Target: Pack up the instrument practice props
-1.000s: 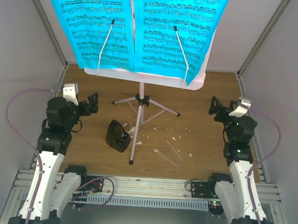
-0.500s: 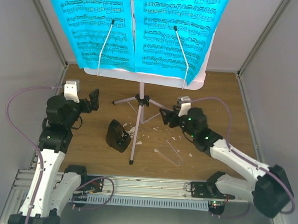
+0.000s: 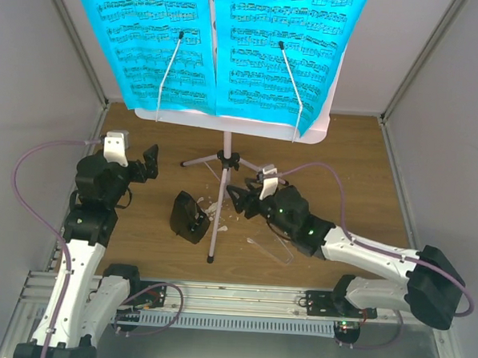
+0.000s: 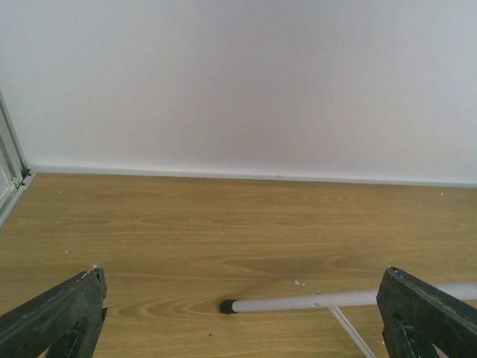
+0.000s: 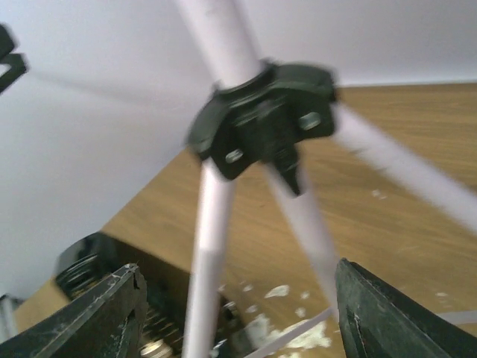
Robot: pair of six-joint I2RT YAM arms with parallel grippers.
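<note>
Beside the tripod hub (image 5: 261, 115) | right jaws wide open, empty, facing it | left jaws wide open, empty | best: centre on pole (image 3: 217, 218) before closing

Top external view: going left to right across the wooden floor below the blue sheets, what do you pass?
In order: left gripper → metronome → stand leg → right gripper, both with jaws open.

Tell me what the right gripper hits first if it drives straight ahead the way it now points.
The right gripper would probably meet the tripod legs of the music stand first; they stand just ahead of its open jaws. Exact depth is unclear.
</note>
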